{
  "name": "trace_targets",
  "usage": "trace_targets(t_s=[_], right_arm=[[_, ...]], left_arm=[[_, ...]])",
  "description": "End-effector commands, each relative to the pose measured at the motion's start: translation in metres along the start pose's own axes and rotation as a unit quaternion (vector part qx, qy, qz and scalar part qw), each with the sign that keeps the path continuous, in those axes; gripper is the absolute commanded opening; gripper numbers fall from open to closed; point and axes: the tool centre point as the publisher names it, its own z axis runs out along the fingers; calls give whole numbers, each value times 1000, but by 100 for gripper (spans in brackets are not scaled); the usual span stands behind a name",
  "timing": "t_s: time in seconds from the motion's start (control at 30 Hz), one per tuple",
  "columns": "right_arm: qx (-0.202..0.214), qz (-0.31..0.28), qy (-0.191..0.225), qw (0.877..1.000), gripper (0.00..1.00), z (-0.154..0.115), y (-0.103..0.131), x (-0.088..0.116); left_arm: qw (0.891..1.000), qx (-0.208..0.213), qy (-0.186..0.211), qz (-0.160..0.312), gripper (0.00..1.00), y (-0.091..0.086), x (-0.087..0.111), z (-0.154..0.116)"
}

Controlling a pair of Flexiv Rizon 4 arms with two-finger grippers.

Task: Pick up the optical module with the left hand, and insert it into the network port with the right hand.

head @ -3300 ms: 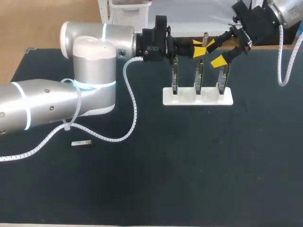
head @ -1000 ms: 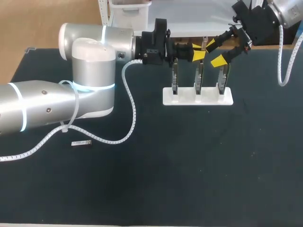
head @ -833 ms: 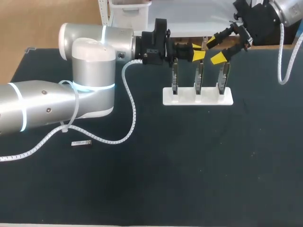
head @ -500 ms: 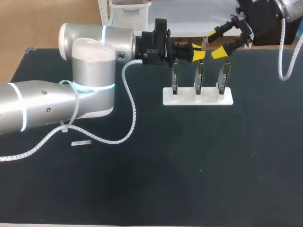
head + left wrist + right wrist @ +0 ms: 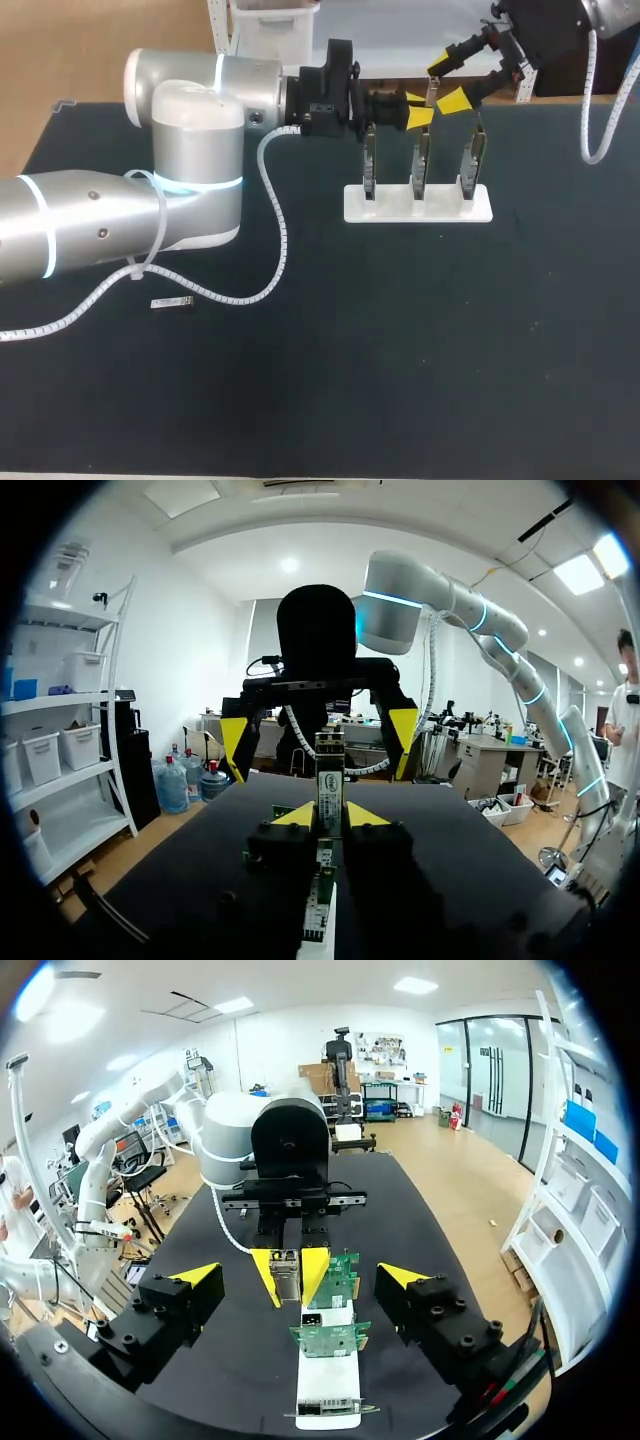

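Note:
My left gripper [image 5: 418, 108] hangs over the middle board of the white stand [image 5: 418, 205], shut on a silver optical module [image 5: 329, 780] that stands upright between its yellow tips. The right wrist view shows this module [image 5: 285, 1272] in the left gripper [image 5: 290, 1272], just behind the green boards [image 5: 331, 1338]. My right gripper [image 5: 450, 82] is open and empty, above and behind the stand, facing the left gripper. Seen from the left wrist, the right gripper [image 5: 318, 740] spreads its fingers wide to either side of the module without touching it.
The stand holds three upright network boards [image 5: 472, 160] in a row at the table's far middle. A second small module [image 5: 171, 302] lies flat on the dark table at the near left, beside my left arm's white cable.
My right gripper has risen and drawn back from beside the stand's right board, staying open. The left arm and its module have kept still.

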Motion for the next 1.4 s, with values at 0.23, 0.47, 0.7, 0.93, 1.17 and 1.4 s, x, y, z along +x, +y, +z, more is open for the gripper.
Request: trace_targets(t_s=[0.23, 0.47, 0.7, 0.93, 1.17, 1.4], right_arm=[[-1, -6, -2, 1000, 100, 0, 2, -8], [1, -10, -4, 1000, 100, 0, 3, -12], [-3, -3, -11, 1000, 100, 1, 3, -12], [-4, -1, -10, 1000, 100, 1, 3, -11], [-7, -2, -10, 1000, 100, 1, 3, -11], [-11, -4, -10, 1000, 100, 1, 4, -11]], left_arm=[[1000, 0, 1, 0, 0, 0, 0, 0], [1000, 0, 1, 0, 0, 0, 0, 0], [1000, 0, 1, 0, 0, 0, 0, 0], [1000, 0, 1, 0, 0, 0, 0, 0], [1000, 0, 1, 0, 0, 0, 0, 0], [1000, 0, 1, 0, 0, 0, 0, 0]])
